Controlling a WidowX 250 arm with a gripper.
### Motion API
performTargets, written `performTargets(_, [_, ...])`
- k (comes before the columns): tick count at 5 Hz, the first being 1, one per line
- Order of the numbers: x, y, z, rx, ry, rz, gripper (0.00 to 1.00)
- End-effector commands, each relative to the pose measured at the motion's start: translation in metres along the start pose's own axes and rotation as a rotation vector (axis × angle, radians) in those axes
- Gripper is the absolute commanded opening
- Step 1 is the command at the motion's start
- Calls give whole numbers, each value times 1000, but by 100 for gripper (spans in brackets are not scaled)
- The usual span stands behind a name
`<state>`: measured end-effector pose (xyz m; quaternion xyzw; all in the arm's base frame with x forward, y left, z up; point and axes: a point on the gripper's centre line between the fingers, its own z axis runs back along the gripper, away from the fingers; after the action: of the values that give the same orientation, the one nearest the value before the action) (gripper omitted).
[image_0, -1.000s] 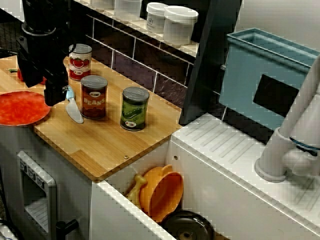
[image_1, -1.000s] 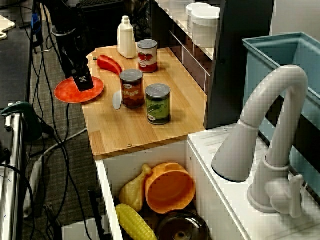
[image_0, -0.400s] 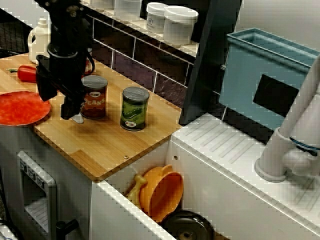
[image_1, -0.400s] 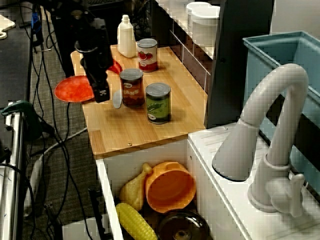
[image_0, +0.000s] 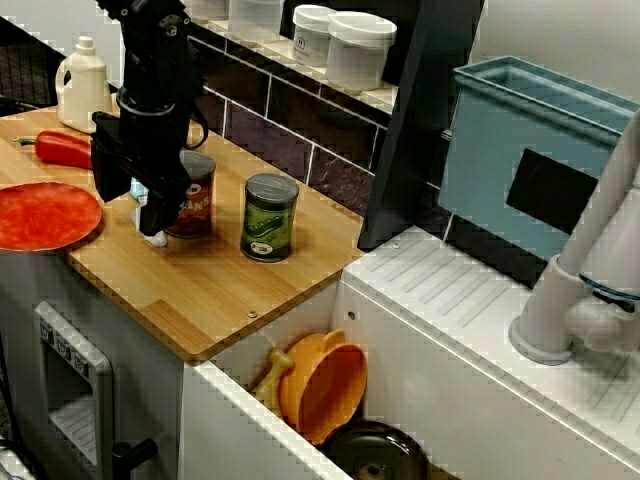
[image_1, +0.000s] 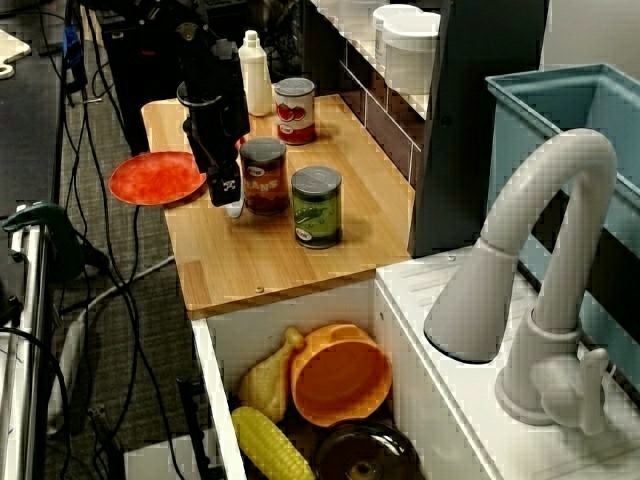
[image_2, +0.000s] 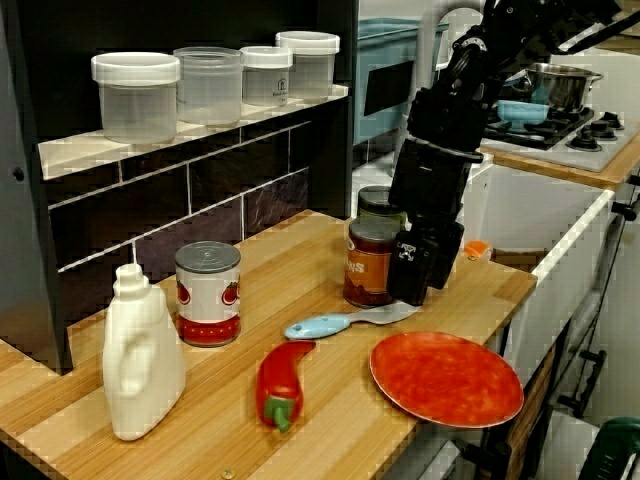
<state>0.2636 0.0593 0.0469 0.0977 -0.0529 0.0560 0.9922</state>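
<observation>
Hanging low over the desk (image_2: 300, 255), the end effector (image_2: 411, 290) points straight down at the blade end of a spatula (image_2: 350, 321) with a pale blue handle. In the side view along the desk its tips sit just above the blade. Whether they touch it, I cannot tell. The fingers are spread wide.

The spatula lies flat on the wood, blade to the right and handle to the left. It is just in front of the beans can (image_2: 372, 262), which stands upright and very near the end effector's far side. The view from above the sink shows the same crowding, with the end effector (image_0: 152, 222) almost against the beans can (image_0: 190, 195).

To my eye, the work here calls for a straight, slow vertical approach and fingers lined up across the thin blade. The wrist should keep off the can, because a sideways nudge could tip it. The flat blade offers little to grip, so the thicker neck looks the safer place.

Behind the beans can stands a green can (image_0: 269, 217). A red plate (image_2: 445, 378) rests near right of the spatula and overhangs the desk edge. A red pepper (image_2: 277, 382) lies near left, with a tomato can (image_2: 208, 292) and a white bottle (image_2: 142, 350) further left.
</observation>
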Motion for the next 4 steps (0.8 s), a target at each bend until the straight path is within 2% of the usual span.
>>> performTargets(1, [41,12,13,-76,-51,139,100])
performTargets(4, [58,16,12,-112,-104,167,100])
